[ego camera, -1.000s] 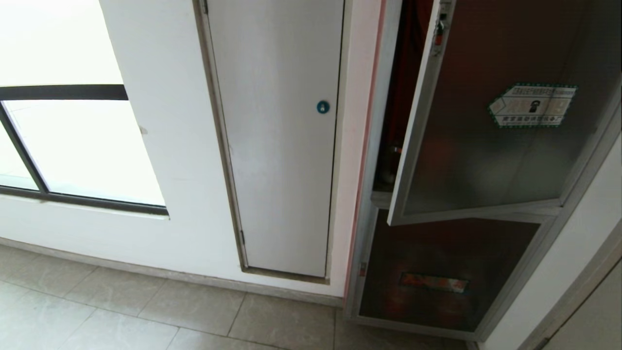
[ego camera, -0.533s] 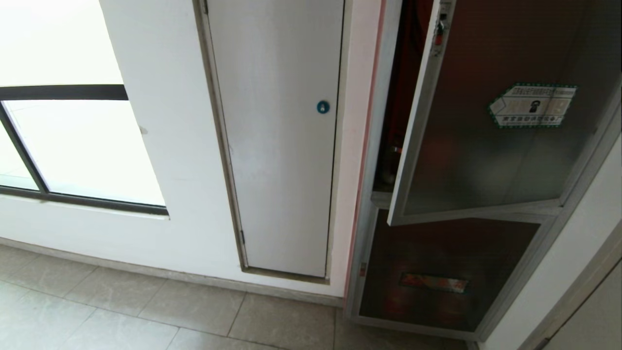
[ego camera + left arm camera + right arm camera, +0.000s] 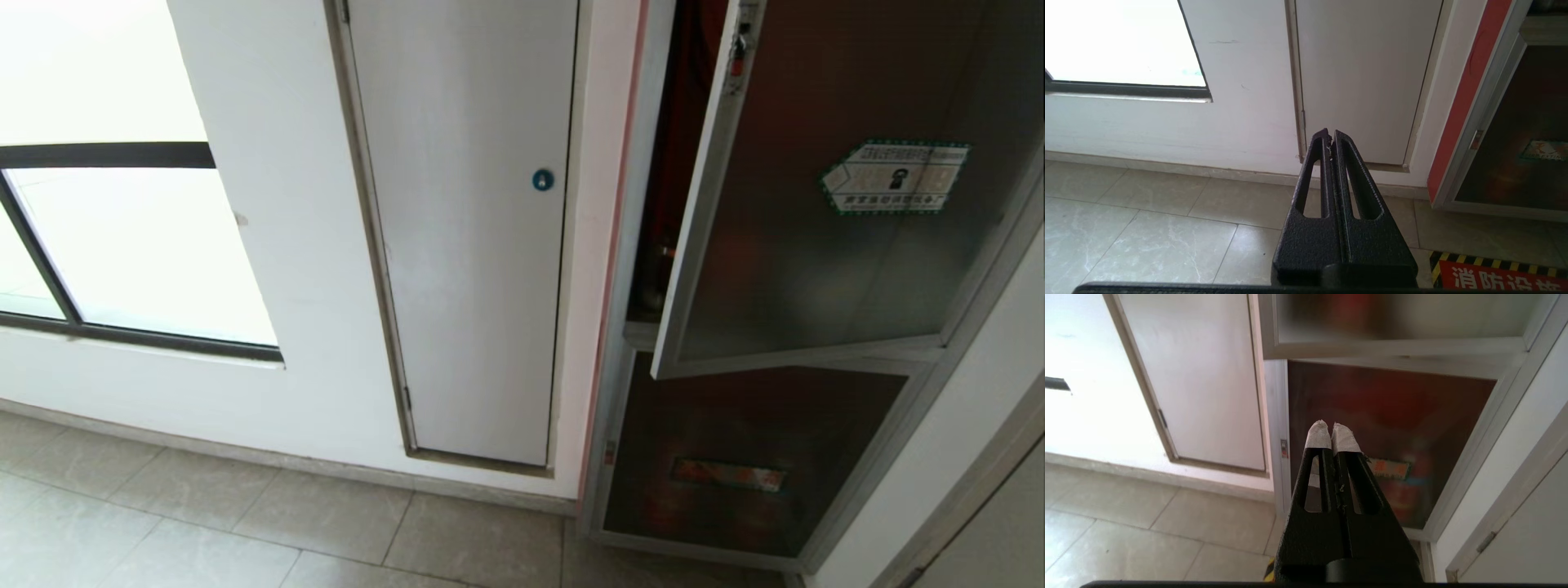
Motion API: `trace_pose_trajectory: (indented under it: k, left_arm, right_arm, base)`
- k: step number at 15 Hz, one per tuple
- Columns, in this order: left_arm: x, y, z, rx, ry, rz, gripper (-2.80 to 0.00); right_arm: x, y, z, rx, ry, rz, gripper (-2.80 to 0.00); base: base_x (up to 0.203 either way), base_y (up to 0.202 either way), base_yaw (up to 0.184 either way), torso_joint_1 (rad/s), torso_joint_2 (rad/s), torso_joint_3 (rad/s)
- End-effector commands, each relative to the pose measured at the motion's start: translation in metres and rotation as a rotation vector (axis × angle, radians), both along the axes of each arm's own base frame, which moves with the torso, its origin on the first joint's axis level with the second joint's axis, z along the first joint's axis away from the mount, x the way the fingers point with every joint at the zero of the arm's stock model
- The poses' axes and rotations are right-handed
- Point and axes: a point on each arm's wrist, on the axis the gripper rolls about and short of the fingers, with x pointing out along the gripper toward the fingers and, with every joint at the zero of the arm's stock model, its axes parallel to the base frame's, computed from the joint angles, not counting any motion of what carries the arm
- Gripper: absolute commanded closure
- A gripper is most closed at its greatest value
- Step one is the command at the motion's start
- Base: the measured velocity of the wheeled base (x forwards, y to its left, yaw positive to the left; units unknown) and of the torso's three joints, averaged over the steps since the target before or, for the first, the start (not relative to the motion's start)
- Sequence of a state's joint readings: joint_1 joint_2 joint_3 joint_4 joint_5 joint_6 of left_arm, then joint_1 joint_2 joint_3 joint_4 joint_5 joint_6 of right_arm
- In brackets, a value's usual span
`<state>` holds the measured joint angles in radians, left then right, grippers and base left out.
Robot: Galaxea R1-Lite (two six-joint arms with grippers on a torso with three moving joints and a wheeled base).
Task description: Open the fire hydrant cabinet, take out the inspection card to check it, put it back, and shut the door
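Door [image 3: 824,196]: dark glass in a silver frame, left ajar at the cabinet [image 3: 645,269], right of the grey panel [image 3: 473,245].
Hidden: red inside is mostly covered; no card is seen.
Left gripper [image 3: 1329,136]: pressed together.
Right gripper [image 3: 1328,430]: pressed together, nothing held.

The large dark tinted glass door [image 3: 824,204] looks glossy in a brushed silver metal frame. The grey-white panel [image 3: 469,245] is matt and smooth. Pale floor tiles [image 3: 1147,237] shine faintly. The black left hand [image 3: 1329,136] is rough-textured.
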<state>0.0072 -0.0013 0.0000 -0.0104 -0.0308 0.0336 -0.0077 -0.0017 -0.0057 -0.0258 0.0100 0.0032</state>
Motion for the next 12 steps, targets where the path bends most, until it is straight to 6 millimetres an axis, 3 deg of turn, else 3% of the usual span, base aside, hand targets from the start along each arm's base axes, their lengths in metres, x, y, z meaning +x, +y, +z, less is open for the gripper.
trace_pose_trajectory:
  k: [1, 12]
  left_arm:
    - [0.0006, 0.0000, -0.0016, 0.000, 0.007, 0.001, 0.00]
    - [0.0006, 0.0000, -0.0016, 0.000, 0.007, 0.001, 0.00]
  right_arm:
    - [0.0005, 0.0000, -0.0045, -0.004, 0.034, 0.001, 0.00]
    - [0.0005, 0.0000, -0.0044, 0.006, 0.033, 0.004, 0.00]
  base:
    - [0.000, 0.000, 0.000, 0.000, 0.00, 0.000]
    - [0.000, 0.000, 0.000, 0.000, 0.00, 0.000]
